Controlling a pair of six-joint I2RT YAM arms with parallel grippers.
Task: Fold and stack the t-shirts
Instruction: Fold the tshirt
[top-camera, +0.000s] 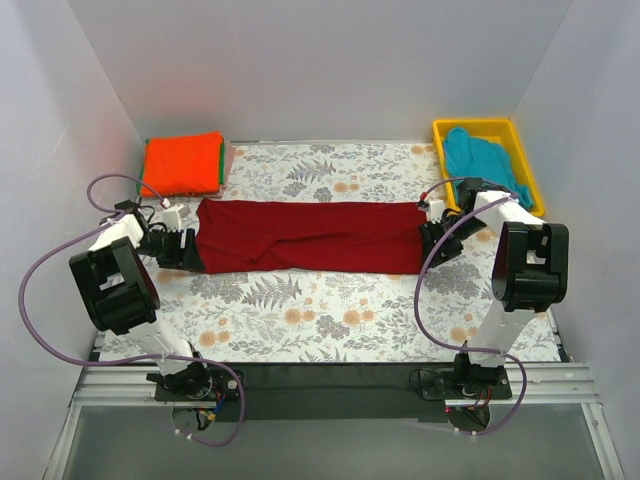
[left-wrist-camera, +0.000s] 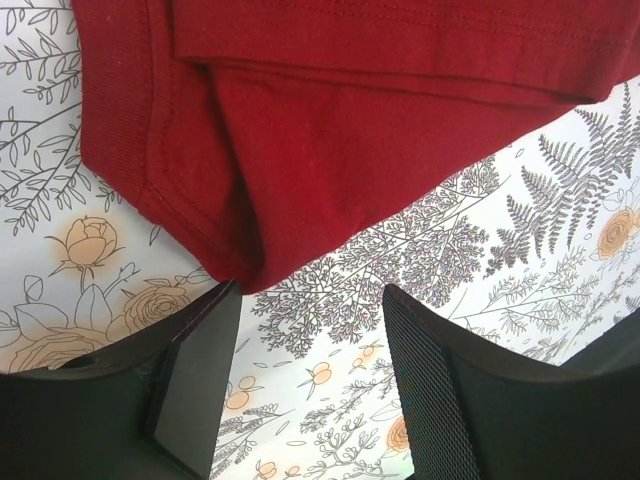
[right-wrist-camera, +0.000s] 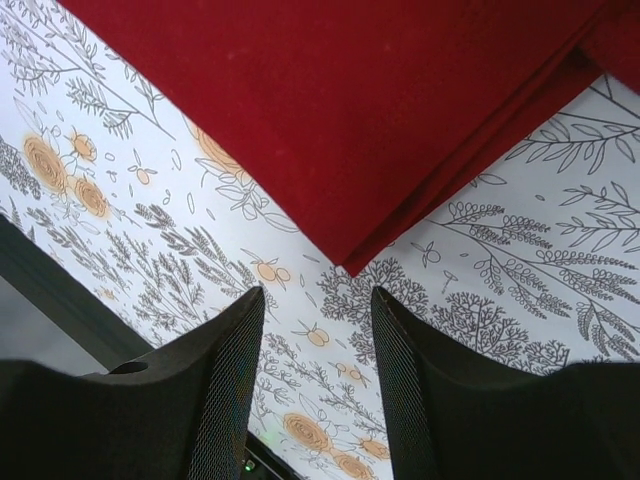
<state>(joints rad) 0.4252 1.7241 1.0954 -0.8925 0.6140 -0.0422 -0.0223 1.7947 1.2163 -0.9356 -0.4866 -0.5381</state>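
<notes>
Top external view, from the left: a folded orange-red tee lies in the counter's far corner, out of the way of the working area, and the left claw, fingers apart and empty, sits at the left end of the maroon tee, which is laid across the middle as a long band. The right claw, likewise spread and empty, sits at the band's right end, so both seem lined up on its near corners for the next fold. A teal tee lies unfolded in the yellow bin.

Lab booth — white walls, aluminium rail, floral table cover
</notes>
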